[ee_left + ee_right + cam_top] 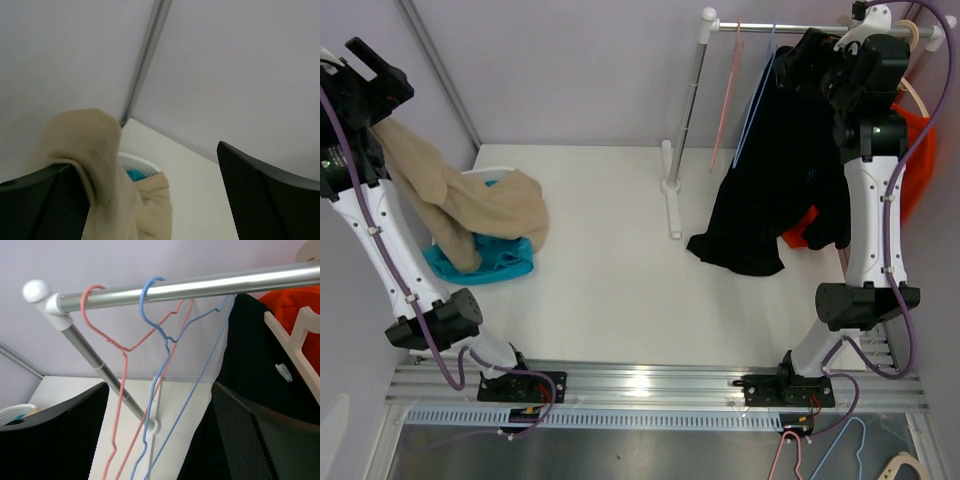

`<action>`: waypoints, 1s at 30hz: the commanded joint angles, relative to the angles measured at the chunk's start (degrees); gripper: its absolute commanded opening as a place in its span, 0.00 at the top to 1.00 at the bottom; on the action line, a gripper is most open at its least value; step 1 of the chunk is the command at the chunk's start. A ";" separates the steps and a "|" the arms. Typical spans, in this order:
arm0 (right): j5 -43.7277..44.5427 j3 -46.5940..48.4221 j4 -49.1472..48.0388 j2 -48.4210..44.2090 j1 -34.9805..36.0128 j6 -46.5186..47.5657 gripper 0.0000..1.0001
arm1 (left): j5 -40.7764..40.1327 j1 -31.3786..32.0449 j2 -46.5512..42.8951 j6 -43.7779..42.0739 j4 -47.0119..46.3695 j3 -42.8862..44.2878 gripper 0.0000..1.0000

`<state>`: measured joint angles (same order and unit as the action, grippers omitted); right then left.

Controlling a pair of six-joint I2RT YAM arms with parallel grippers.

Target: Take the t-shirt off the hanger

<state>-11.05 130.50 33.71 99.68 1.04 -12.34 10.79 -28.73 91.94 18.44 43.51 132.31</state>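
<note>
A black t-shirt [770, 190] hangs from a white hanger [875, 25] on the metal rail [770, 28] at the back right, and its lower part trails onto the table. In the right wrist view the t-shirt [255, 365] and white hanger [295, 345] are at the right. My right gripper [800, 58] is raised at the t-shirt's top by the rail; its jaws [159, 390] are open and empty. My left gripper [365, 60] is raised at the far left. It [147, 160] is open, with a beige garment [95, 145] draped over its left finger.
The beige garment [460, 200] hangs down onto a white basket [485, 173] holding a teal garment [500, 262]. An empty pink hanger [120, 390] and blue hanger [160, 375] hang on the rail. An orange garment [918, 160] hangs behind the t-shirt. The rack post [692, 90] stands mid-table.
</note>
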 commanded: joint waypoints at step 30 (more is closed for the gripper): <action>1.74 -12.37 0.66 -9.50 -10.70 2.23 0.13 | 3.07 26.00 -25.29 -5.53 0.49 -19.05 0.01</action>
<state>-7.79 117.97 36.53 92.90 -8.14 -12.69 0.95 -6.37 72.42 6.55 52.82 122.06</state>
